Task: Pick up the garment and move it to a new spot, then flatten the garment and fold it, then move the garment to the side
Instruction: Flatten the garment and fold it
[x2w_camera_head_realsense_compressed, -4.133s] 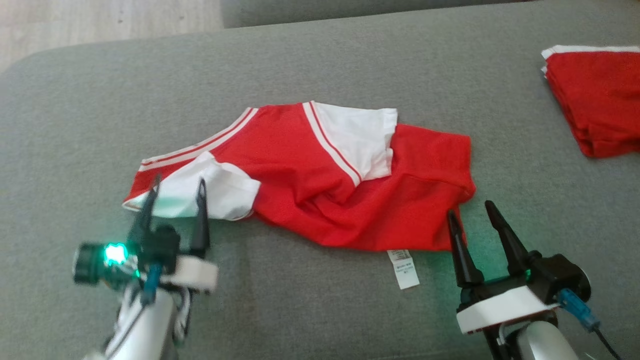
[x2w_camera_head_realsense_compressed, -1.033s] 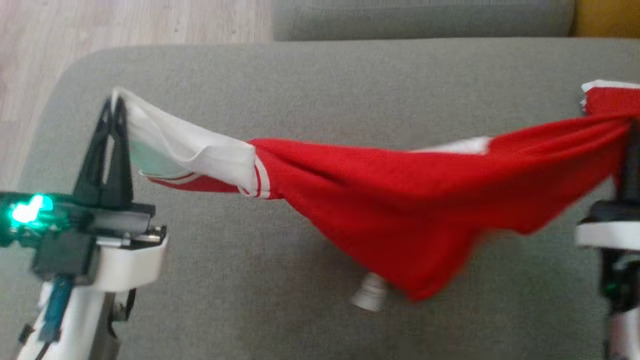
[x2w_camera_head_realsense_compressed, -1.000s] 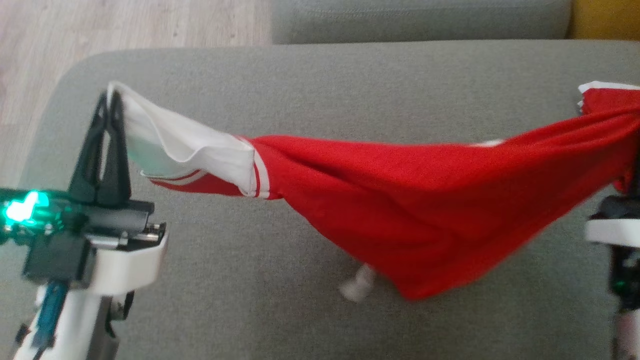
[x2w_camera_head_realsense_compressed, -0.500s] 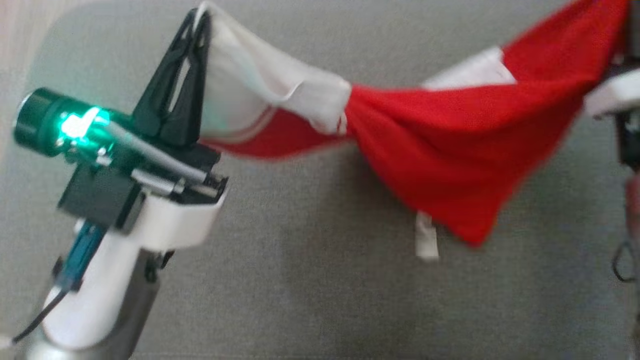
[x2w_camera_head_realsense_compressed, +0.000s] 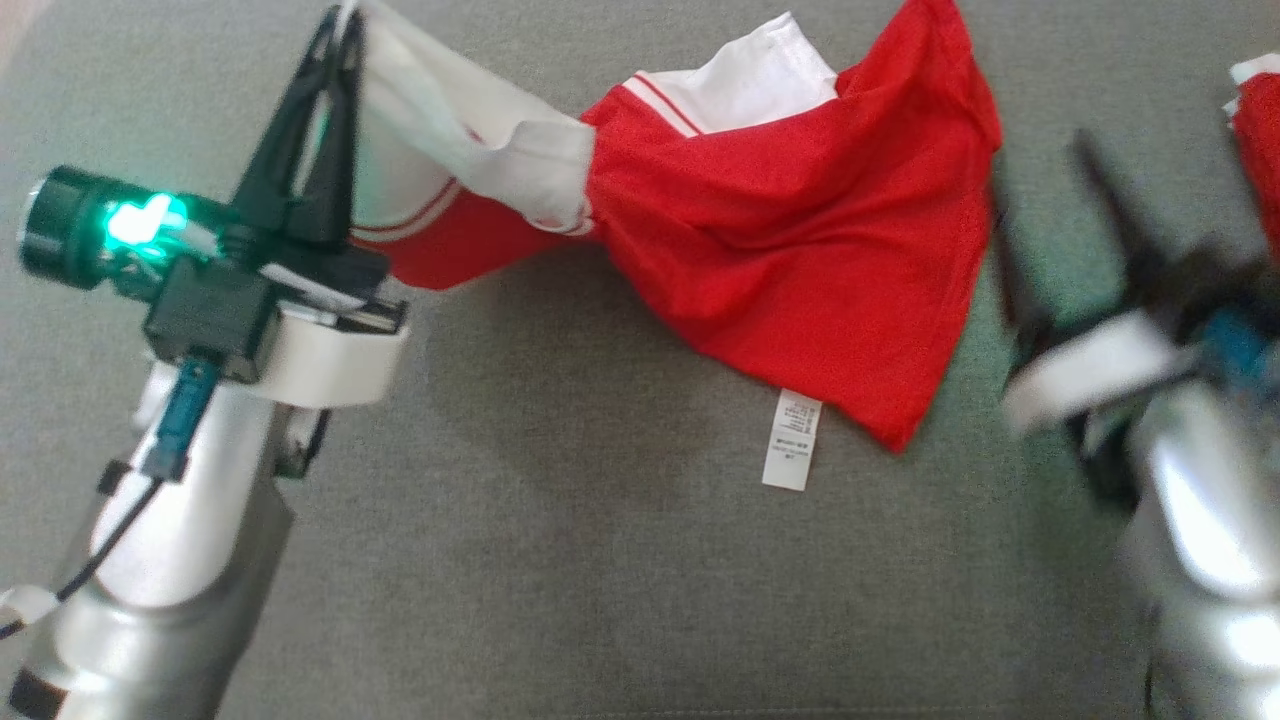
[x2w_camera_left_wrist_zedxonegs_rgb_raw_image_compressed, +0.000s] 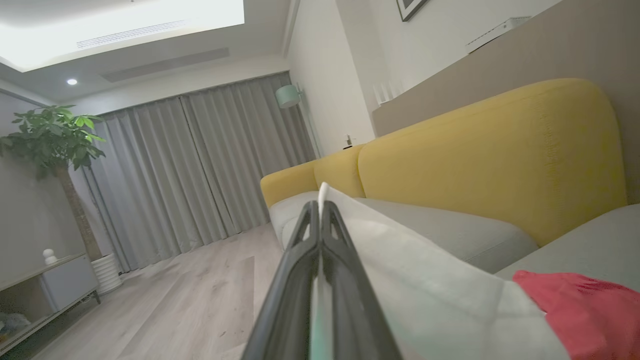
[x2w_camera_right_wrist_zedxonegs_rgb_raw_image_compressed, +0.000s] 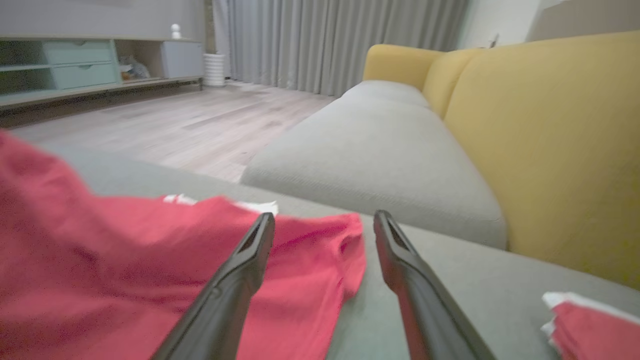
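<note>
The garment (x2w_camera_head_realsense_compressed: 800, 230), a red shirt with white sleeves, hangs by one white sleeve from my left gripper (x2w_camera_head_realsense_compressed: 342, 22), which is shut on it at the upper left. Its red body slopes down to the right and rests on the grey cushion (x2w_camera_head_realsense_compressed: 560, 560), its white label (x2w_camera_head_realsense_compressed: 792, 440) lying flat. My right gripper (x2w_camera_head_realsense_compressed: 1040, 170), blurred, stands open just right of the red hem with nothing between its fingers. In the left wrist view the left gripper (x2w_camera_left_wrist_zedxonegs_rgb_raw_image_compressed: 320, 206) pinches the white sleeve (x2w_camera_left_wrist_zedxonegs_rgb_raw_image_compressed: 425, 290). In the right wrist view the right gripper (x2w_camera_right_wrist_zedxonegs_rgb_raw_image_compressed: 324, 217) is open above the red hem (x2w_camera_right_wrist_zedxonegs_rgb_raw_image_compressed: 310, 250).
A stack of folded red and white garments (x2w_camera_head_realsense_compressed: 1262, 110) lies at the right edge of the cushion, close to my right arm, and the stack (x2w_camera_right_wrist_zedxonegs_rgb_raw_image_compressed: 590, 320) also shows low right. The yellow sofa backrest (x2w_camera_right_wrist_zedxonegs_rgb_raw_image_compressed: 550, 125) rises beyond. A wood floor (x2w_camera_right_wrist_zedxonegs_rgb_raw_image_compressed: 190, 120) lies off the cushion's far end.
My right gripper has opened and let go of the red hem, which has dropped onto the cushion. The left gripper still holds the sleeve. The head view has shifted.
</note>
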